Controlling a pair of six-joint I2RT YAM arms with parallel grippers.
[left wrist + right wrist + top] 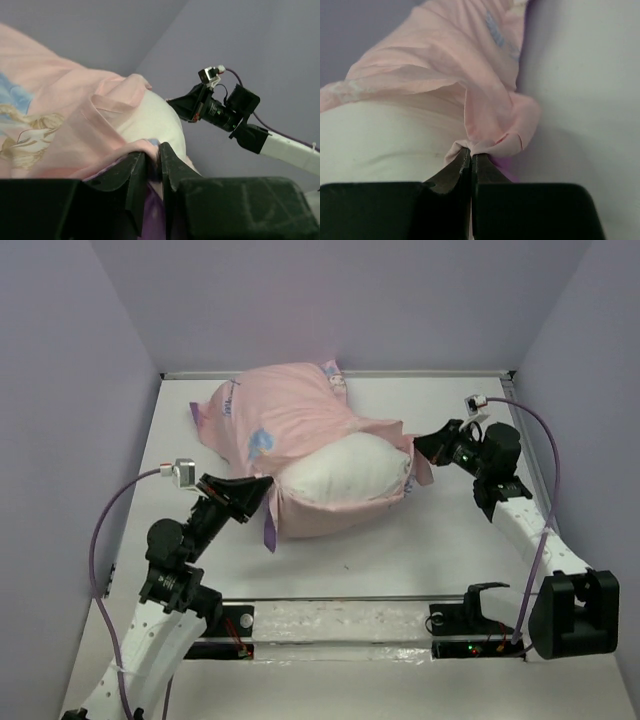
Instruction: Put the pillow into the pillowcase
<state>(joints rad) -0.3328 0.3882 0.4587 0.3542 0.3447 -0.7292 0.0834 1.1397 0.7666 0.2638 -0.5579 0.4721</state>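
The pale pink pillowcase [290, 420] lies in the middle of the table, its open end toward me. The white pillow [345, 472] sits partly inside it, its near side bulging out of the opening. My left gripper [262, 490] is opening at the pillowcase's left opening edge [145, 146], where purple lining shows. My right gripper [418, 444] is shut on the right opening edge [490, 142]. The pillow also shows in the left wrist view [157, 117] and the right wrist view [380, 140]. The pillow's far part is hidden under the fabric.
The white table [440, 540] is walled by lilac panels at the back and both sides. The arm bases and a rail [350, 625] run along the near edge. The right arm [235, 112] shows in the left wrist view.
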